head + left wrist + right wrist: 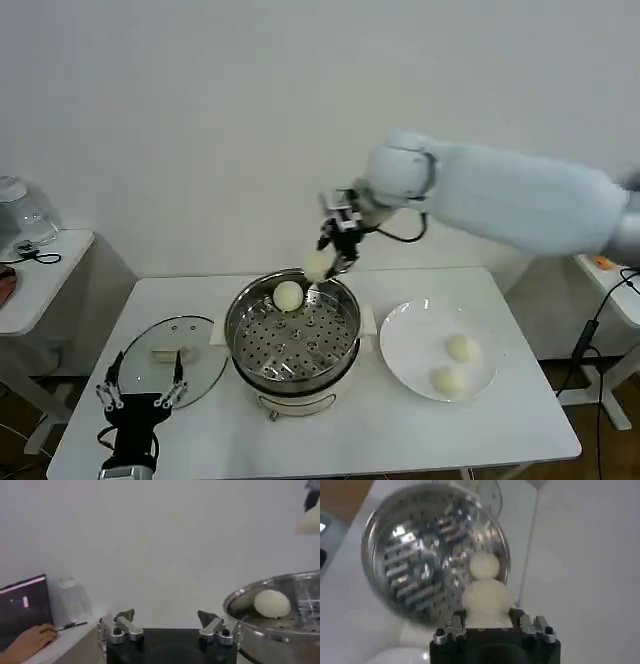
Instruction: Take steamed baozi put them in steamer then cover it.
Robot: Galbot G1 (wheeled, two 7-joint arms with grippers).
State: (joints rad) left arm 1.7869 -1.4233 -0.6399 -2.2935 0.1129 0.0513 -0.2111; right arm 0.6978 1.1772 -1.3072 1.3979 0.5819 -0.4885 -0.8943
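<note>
Cream-white baozi, four: one in the steamer (292, 340), two on the plate (404, 357), one (316, 265) pinched in right gripper (332, 262) fingers, left gripper (140, 392) fingers spread empty.

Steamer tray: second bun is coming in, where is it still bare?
The steamer tray is bare at front and both sides. Only its back rim is crowded: one baozi sits there, with the right end effector holding another baozi above.

Steamer mouth open, one bun already inside

Your right gripper (330, 262) holds a bun (316, 265) above the steamer (292, 340) far rim, just beside the bun on the tray (288, 295); the tray's near side is bare.
</note>
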